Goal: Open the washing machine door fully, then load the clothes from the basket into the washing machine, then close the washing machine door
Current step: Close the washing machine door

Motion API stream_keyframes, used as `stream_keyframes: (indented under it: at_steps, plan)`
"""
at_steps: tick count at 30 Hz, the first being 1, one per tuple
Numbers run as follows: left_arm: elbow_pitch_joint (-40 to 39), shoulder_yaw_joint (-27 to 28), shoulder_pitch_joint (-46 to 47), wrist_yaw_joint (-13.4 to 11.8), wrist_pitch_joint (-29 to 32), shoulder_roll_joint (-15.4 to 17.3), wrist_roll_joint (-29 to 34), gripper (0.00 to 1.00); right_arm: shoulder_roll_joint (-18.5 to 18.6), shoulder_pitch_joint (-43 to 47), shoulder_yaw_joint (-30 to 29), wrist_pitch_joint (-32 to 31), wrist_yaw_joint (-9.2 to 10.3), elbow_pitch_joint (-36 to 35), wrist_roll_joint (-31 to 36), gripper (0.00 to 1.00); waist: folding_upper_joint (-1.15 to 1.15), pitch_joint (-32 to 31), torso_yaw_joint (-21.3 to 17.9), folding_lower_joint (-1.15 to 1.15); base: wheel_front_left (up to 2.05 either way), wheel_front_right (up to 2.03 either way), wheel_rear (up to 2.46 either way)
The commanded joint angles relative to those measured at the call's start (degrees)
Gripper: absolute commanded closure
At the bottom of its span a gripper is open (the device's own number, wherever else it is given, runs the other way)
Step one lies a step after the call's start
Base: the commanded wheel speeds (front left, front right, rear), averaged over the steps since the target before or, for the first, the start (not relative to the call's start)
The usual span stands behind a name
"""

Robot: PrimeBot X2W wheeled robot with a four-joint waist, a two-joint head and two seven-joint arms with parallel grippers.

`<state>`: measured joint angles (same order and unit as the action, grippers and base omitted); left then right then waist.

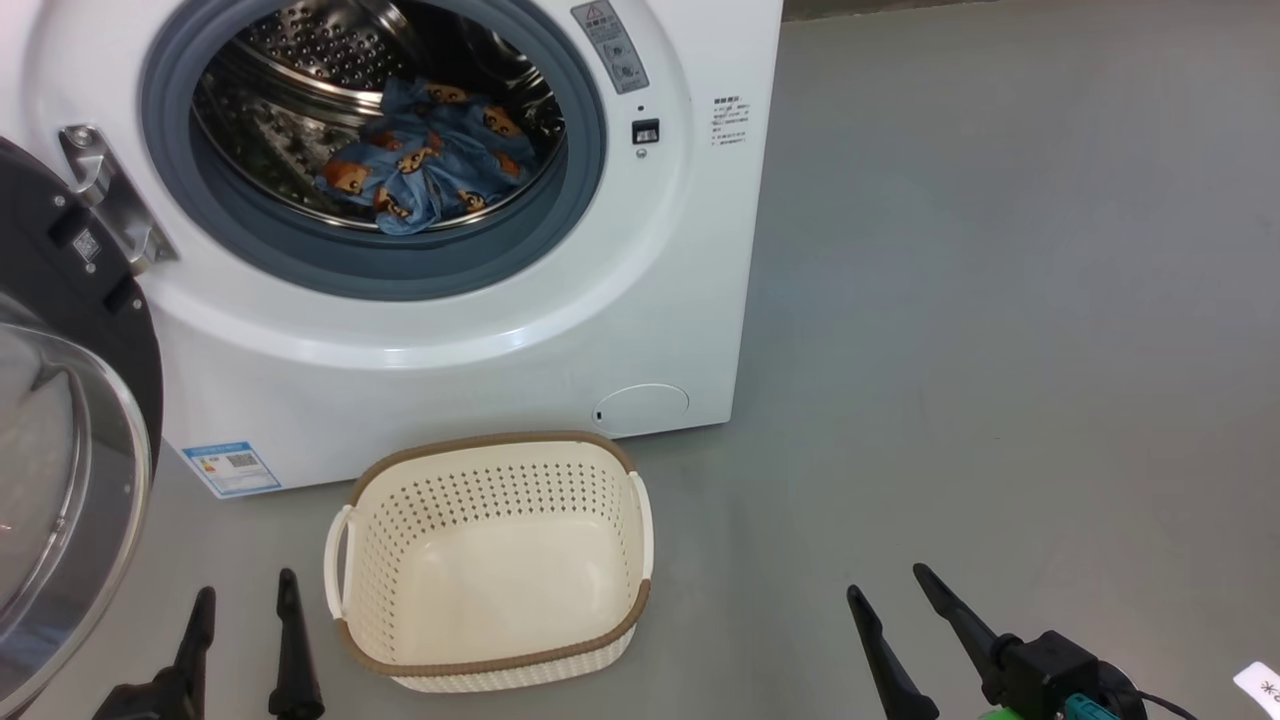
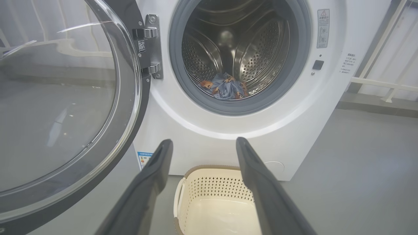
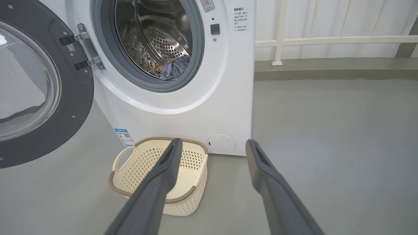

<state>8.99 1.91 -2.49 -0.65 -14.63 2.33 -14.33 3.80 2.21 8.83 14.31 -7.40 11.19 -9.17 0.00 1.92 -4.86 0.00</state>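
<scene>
The white washing machine (image 1: 450,360) stands in front of me with its round black door (image 1: 60,420) swung wide open to the left on a metal hinge (image 1: 110,200). Blue clothes (image 1: 430,160) with orange prints lie in the steel drum (image 2: 228,45). On the floor before the machine sits the cream basket (image 1: 490,560), with nothing inside it. My left gripper (image 1: 245,595) is open at the basket's left; my right gripper (image 1: 890,585) is open to its right. Both hold nothing. The wrist views show the door (image 2: 58,107) (image 3: 36,88), clothes (image 2: 225,88) (image 3: 173,68) and basket (image 2: 212,199) (image 3: 143,166).
Grey floor (image 1: 1000,350) spreads to the right of the machine. A white railing (image 3: 326,40) and wall run behind it. The open door's glass bowl (image 1: 50,480) bulges out close to my left gripper.
</scene>
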Motion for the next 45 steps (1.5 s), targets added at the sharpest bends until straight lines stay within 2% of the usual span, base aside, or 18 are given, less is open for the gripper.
stream_keyframes:
  at_steps: [1,7,12,33,45]
  plan:
    - [-1.5,2.1,1.3,0.3,-0.4,0.5,0.6,0.0,0.0,-1.1,1.1,0.7,-0.09,-1.6,0.3,0.0,0.0,0.2,0.3,0.0,0.0,0.0,0.0]
    - [-1.7,2.4,1.6,0.5,-0.4,0.5,0.8,0.0,0.0,-1.6,0.7,0.7,-0.09,-1.8,0.7,0.0,0.0,0.6,2.1,0.0,0.0,0.0,0.0]
    - [-2.0,2.8,1.6,0.4,-0.4,0.5,1.1,0.0,0.3,-2.7,1.1,0.7,-0.09,-2.0,1.1,0.0,0.0,1.0,5.1,0.0,0.0,0.0,0.0]
    - [-1.8,3.4,0.9,-0.5,-0.4,0.5,1.1,0.0,2.6,-6.7,3.7,0.7,-0.09,-0.2,0.7,0.0,0.0,-0.3,23.2,0.0,0.0,0.0,0.0]
    - [-1.8,2.9,0.6,-1.3,-0.4,0.5,0.1,0.0,3.5,-6.9,4.2,0.7,-0.09,0.2,0.6,0.0,0.0,-0.4,31.1,0.0,0.0,0.0,0.0]
